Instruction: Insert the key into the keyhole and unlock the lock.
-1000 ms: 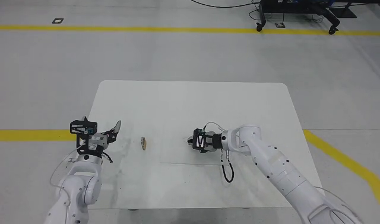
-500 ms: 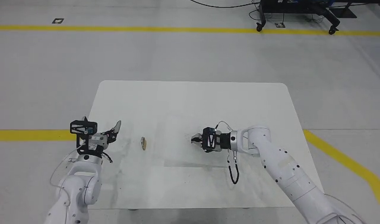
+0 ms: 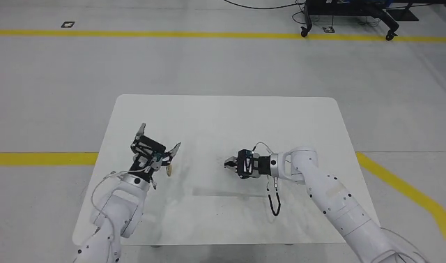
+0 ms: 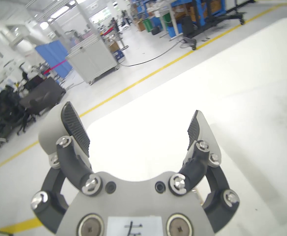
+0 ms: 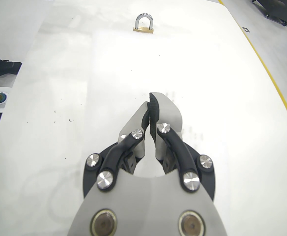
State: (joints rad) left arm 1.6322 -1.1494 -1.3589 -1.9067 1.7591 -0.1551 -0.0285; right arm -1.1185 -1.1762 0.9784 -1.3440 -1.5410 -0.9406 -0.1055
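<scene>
On table (image 3: pixel 293 123) left-of-centre, lock (image 5: pixel 143 29) stands upright: brass body, silver shackle seated. Tiny in top view, keyhole unreadable. Left gripper (image 3: pixel 159 137) just beside it, fingers spread wide. Right gripper (image 5: pixel 151 109) near table middle, pads pressed together; can't tell if anything is pinched.

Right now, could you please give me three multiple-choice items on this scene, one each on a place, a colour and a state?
1. Where is the padlock? A on the table, near the left jaws; B on the floor; C in the right jaws.
2. Its body colour? A blue; B brass; C red.
3. The left jaws are: A shut; B holding a key; C open.
Answers: 1 A, it stands on the white tabletop beside them; 2 B, brass in the right wrist view; 3 C, they stand wide apart, empty.
</scene>
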